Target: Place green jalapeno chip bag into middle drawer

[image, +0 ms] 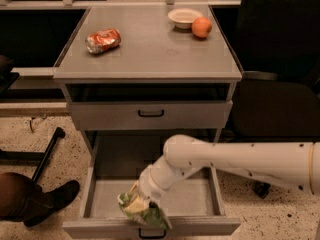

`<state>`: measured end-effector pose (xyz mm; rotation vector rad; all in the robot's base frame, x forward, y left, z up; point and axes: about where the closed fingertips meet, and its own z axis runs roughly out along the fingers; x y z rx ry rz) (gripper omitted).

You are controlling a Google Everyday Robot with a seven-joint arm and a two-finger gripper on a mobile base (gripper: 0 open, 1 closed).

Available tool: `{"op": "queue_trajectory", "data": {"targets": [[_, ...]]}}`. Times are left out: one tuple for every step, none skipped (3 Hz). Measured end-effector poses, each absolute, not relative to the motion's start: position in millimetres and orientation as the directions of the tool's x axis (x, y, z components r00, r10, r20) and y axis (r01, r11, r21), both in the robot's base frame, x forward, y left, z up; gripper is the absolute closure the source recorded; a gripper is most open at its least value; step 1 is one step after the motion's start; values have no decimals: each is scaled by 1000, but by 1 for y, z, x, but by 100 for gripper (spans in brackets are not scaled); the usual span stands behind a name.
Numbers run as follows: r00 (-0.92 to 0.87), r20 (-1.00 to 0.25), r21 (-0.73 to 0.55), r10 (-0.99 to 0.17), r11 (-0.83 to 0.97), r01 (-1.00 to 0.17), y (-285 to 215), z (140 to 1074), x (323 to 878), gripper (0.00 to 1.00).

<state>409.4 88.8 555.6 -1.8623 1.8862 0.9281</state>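
The green jalapeno chip bag (pixel 147 215) is crumpled, with white print, and sits at the front of the open middle drawer (pixel 195 196), overlapping the drawer's front edge. My gripper (pixel 134 204) is at the end of the white arm that reaches in from the right and down into the drawer. It is shut on the top of the bag. The wrist and the bag hide most of the gripper.
The closed grey drawer front (pixel 150 115) with a black handle is above. A crushed orange-red can (pixel 103 40), a white bowl (pixel 184 17) and an orange (pixel 201 27) stand on the cabinet top. A person's dark shoe (pixel 55 199) is on the floor at the left and a black chair (pixel 270 109) stands at the right.
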Motion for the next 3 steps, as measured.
{"op": "queue_trajectory", "data": {"targets": [[-163,-728,238,-666,-23,-971,118,503,395,100],[-214,-750,251,-626,29,-967,129,482,401,100],[-213,-750,251,-626,29,-968,130,482,401,100]]}}
